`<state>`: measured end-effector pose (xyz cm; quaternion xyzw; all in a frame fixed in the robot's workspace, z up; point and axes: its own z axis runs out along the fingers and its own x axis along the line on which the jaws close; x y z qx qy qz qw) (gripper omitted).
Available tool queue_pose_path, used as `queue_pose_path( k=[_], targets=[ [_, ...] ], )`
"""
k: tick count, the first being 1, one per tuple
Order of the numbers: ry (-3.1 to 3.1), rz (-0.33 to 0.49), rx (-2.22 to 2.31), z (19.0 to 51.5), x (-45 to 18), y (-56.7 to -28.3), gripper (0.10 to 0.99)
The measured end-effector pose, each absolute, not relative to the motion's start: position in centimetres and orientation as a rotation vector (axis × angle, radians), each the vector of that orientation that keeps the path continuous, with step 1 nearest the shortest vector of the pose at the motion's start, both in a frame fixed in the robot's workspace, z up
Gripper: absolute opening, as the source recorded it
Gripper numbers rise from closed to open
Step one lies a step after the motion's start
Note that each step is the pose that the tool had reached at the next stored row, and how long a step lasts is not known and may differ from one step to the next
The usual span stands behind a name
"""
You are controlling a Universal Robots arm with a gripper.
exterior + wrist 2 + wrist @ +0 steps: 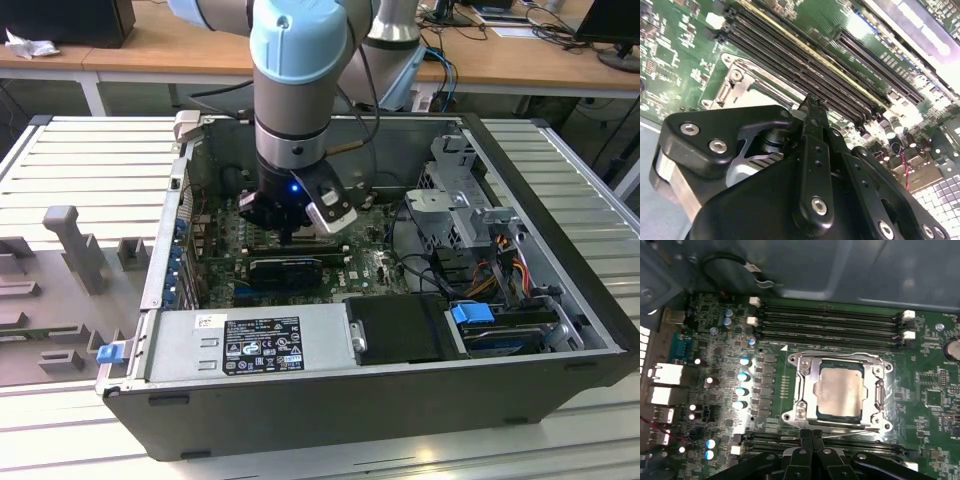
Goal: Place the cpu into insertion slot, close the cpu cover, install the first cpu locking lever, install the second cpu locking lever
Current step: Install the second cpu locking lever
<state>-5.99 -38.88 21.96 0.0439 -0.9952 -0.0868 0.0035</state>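
Running left to right in the first wrist view, the cpu cover (840,390) lies flat around the cpu (841,391) seated in the insertion slot (816,411), with the clenched, empty gripper (811,434) just beside its edge.

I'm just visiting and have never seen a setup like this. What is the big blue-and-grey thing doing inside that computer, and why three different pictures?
It is a robot arm reaching into an open computer case. The exterior view looks on from outside; both wrist views come from cameras riding on the arm. At its tip is the gripper, shut with nothing between its fingers, right beside the socket on the green motherboard. In the first wrist view the cpu, a silvery square chip, sits in the insertion slot with the cpu cover, a metal frame, closed over it.
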Motion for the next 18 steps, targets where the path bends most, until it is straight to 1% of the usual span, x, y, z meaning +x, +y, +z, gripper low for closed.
queue_pose_path(
  k=[9,18],
  targets=[
    [-3.115,-0.323,0.147,21.1,-6.7,-39.2,0.106],
    [-3.106,-0.419,0.151,20.1,-7.1,-39.7,0.106]
  ],
)
